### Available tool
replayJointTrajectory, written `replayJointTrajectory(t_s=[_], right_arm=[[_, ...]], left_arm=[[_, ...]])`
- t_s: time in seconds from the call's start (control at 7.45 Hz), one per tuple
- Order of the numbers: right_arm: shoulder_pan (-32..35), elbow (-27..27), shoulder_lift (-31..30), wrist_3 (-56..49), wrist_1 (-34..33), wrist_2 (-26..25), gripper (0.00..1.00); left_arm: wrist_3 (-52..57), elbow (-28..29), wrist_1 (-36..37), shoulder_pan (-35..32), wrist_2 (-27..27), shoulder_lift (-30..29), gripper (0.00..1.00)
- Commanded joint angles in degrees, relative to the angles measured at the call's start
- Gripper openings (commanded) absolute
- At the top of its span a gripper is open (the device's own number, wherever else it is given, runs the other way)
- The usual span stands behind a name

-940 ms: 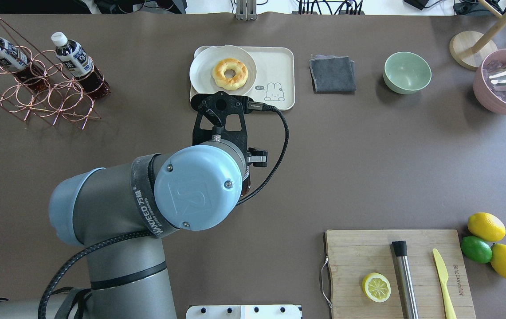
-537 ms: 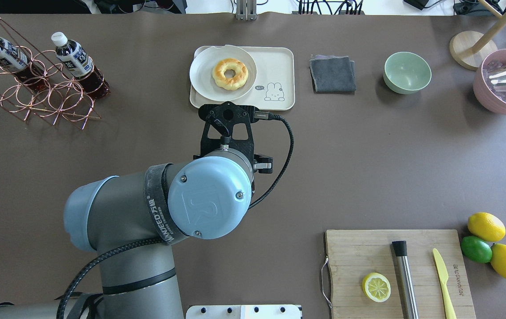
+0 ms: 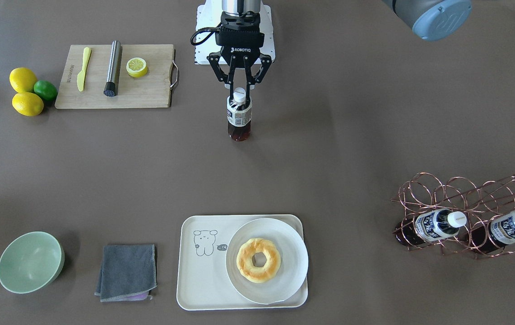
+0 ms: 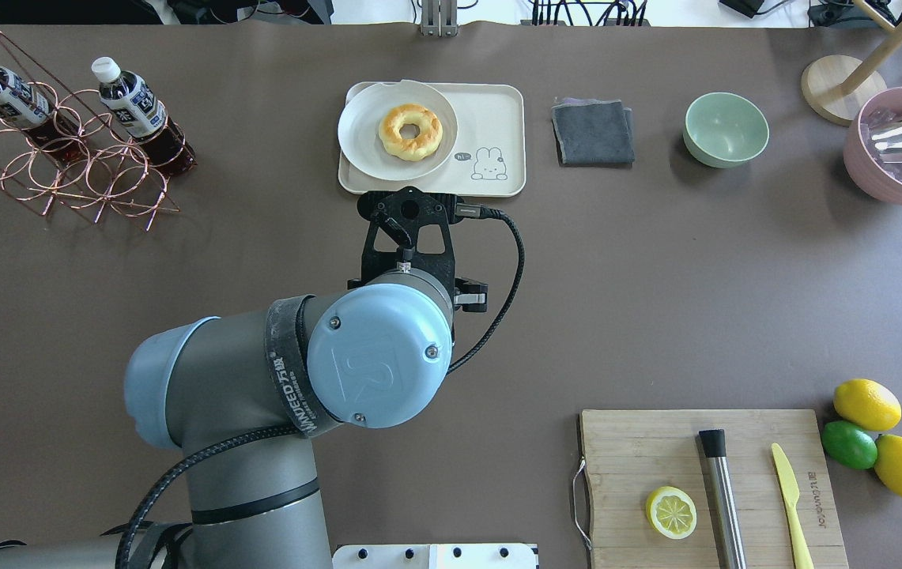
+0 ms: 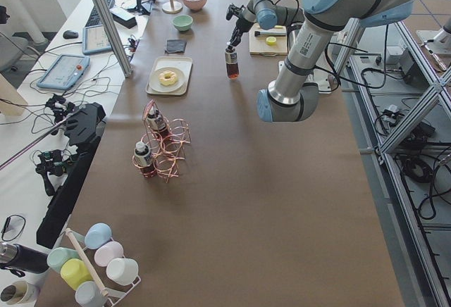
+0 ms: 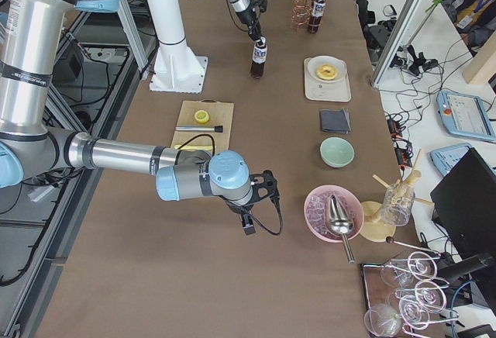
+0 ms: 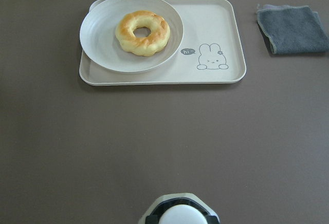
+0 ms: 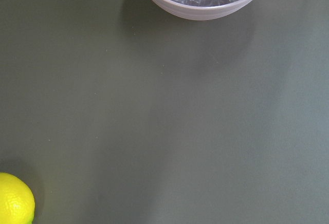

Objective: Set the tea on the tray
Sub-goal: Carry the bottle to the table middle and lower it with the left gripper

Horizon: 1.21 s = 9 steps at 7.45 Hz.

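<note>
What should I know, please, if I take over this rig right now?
Left gripper: shut on the tea at its neck. The bottle is upright over the middle of the table, well short of the tray. I cannot tell whether it touches the table.
Right gripper: near the pink ice bowl; open or shut cannot be told.
Tray: the plate with the doughnut fills one half; the bear half is bare.
Done: tea gripped, clear of the wire rack.
Left: set it down on the table here, release.
</note>
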Motion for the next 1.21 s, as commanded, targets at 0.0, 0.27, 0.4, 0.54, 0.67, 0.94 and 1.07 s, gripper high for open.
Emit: replayJointTrajectory(t_s=[0.0, 0.27, 0.4, 0.54, 0.67, 0.94, 1.07], right_arm=[[0.0, -0.13, -0.13, 0.0, -0.01, -0.09, 1.0], [0.0, -0.13, -0.13, 0.08, -0.01, -0.09, 1.0], [0.0, -0.48, -0.04, 0.09, -0.01, -0.09, 1.0], [0.0, -0.57, -0.04, 0.09, -0.01, 0.0, 1.0], [0.0, -0.57, -0.04, 0.09, -0.01, 0.0, 1.0], [0.0, -0.22, -0.04, 0.09, 0.08, 0.0, 1.0], [0.0, 0.13, 0.22, 0.17, 0.08, 0.0, 1.0]], left_arm=[[0.26, 0.55, -1.4, -0.09, -0.04, 0.36, 0.0], [0.53, 0.54, -1.31, -0.09, -0.04, 0.36, 0.0], [0.44, 0.63, -1.31, -0.09, 0.05, 0.36, 0.31], [0.44, 0.37, -1.31, -0.09, 0.05, 0.71, 0.35], [0.44, 0.28, -1.23, -0.09, 0.05, 0.71, 0.39], [0.26, 0.19, -1.14, -0.09, 0.05, 0.71, 0.53], [0.26, 0.1, -1.14, -0.09, 0.05, 0.8, 0.6]])
